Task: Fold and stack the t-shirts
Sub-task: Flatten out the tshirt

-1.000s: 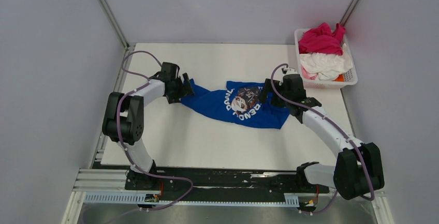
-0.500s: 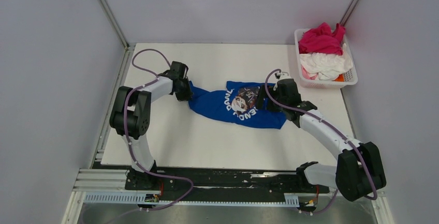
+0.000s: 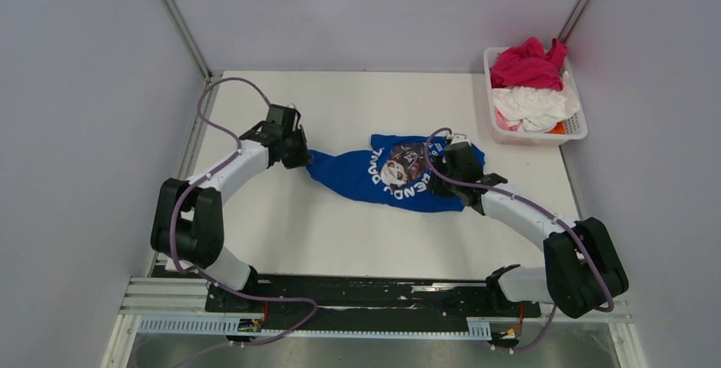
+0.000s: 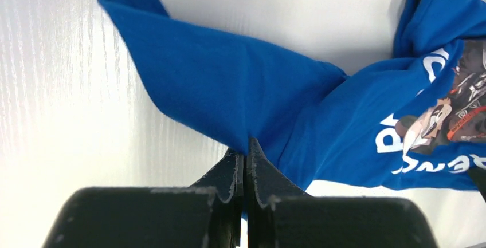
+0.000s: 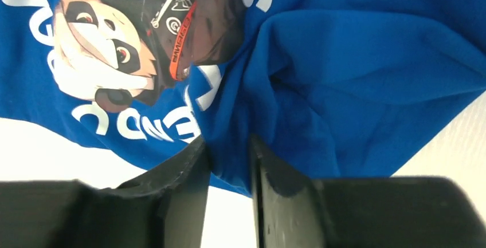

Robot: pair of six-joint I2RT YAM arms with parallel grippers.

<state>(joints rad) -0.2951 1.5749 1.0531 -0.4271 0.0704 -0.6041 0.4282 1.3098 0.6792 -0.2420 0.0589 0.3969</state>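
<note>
The royal blue t-shirt (image 3: 353,183) lies crumpled across the middle of the table, its round panda print (image 3: 400,164) facing up. My left gripper (image 3: 299,154) is shut on the shirt's left end; in the left wrist view its jaws (image 4: 246,144) pinch a fold of blue cloth (image 4: 229,87). At the shirt's right side, beside the print (image 5: 114,53), my right gripper (image 3: 442,164) has a bunched fold of blue cloth (image 5: 344,76) between its closing jaws (image 5: 229,148). The magenta t-shirt (image 3: 527,64) and the white t-shirt (image 3: 531,104) lie heaped in the basket.
A small white lattice basket (image 3: 580,127) stands at the table's back right corner, against the right wall. Grey walls close in the table on the left, back and right. Bare white tabletop (image 3: 340,240) lies between the shirt and the arm bases.
The left gripper has closed on the blue t-shirt, and the right one is closing on it. The left one has lifted its end slightly. The right gripper has moved down and left onto the shirt's right part.
</note>
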